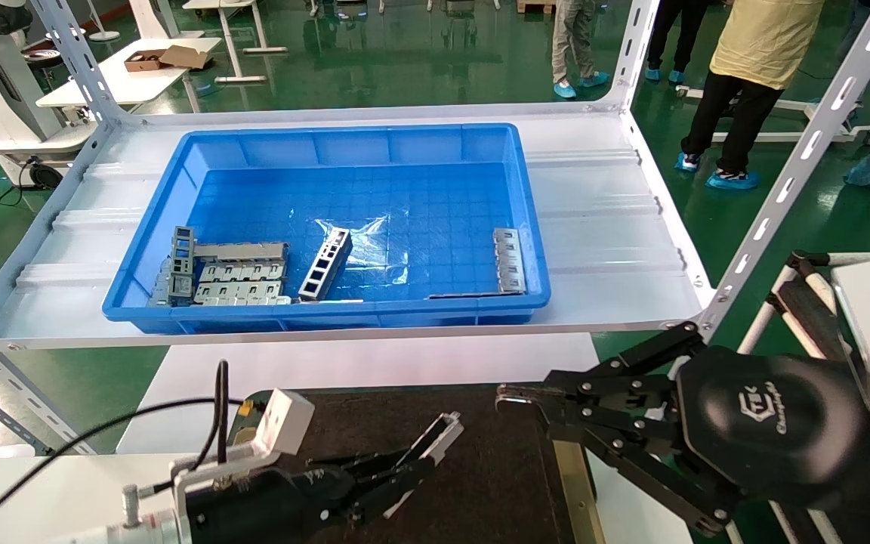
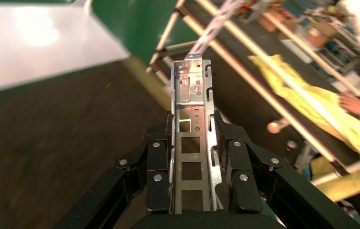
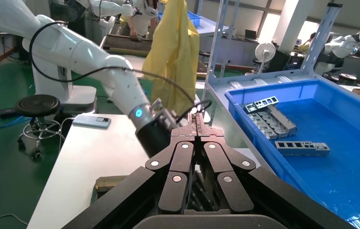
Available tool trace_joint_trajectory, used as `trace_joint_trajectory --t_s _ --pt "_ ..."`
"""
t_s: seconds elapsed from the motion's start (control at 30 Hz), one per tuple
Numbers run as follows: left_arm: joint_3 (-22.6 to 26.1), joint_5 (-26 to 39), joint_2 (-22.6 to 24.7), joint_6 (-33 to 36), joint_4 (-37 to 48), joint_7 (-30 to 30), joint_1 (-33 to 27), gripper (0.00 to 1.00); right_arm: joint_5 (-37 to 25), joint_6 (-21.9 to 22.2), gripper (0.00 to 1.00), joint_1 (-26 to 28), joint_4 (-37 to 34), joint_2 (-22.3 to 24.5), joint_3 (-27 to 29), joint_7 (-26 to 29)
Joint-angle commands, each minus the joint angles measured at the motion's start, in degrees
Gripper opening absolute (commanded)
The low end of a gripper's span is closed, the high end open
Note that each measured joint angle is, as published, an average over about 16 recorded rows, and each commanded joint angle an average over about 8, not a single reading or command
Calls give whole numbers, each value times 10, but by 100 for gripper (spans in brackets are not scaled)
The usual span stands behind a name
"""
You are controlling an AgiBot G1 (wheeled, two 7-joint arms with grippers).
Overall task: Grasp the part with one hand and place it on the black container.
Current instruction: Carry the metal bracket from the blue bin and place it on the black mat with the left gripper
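Note:
My left gripper (image 1: pixel 416 461) is shut on the part (image 1: pixel 441 437), a slim silver-grey trough-shaped bar with slots and cut-outs. It holds the part tilted up, just above the black container (image 1: pixel 495 483), a flat dark felt-like tray with a brass strip (image 1: pixel 575 491) along its right edge. In the left wrist view the part (image 2: pixel 190 86) sticks out forward between the fingers (image 2: pixel 158 148), over the dark tray (image 2: pixel 63 143). My right gripper (image 1: pixel 507 397) is shut and empty above the tray's far right corner; it also shows in the right wrist view (image 3: pixel 196 121).
A big blue bin (image 1: pixel 178 162) stands on the white shelf (image 1: pixel 616 249) behind the tray. It holds a ladder-like strip (image 1: pixel 325 264), flat perforated plates (image 1: pixel 239 281) and another grey piece (image 1: pixel 509 259). Slanted shelf posts (image 1: pixel 782 189) stand at both sides. People stand beyond.

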Motion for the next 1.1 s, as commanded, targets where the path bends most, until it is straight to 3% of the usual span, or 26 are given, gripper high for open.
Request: trace_joint_trajectory --t_s 0.03,0.53,1.1 --pt "9 7 -4 -33 -12 -15 19 0 0 0 0 0 0 0 0 0" --pt "68 26 142 -296 69 -86 51 0 0 0 0 0 0 0 0 0" --pt "96 7 263 -367 220 -106 6 0 0 0 0 0 0 0 0 0"
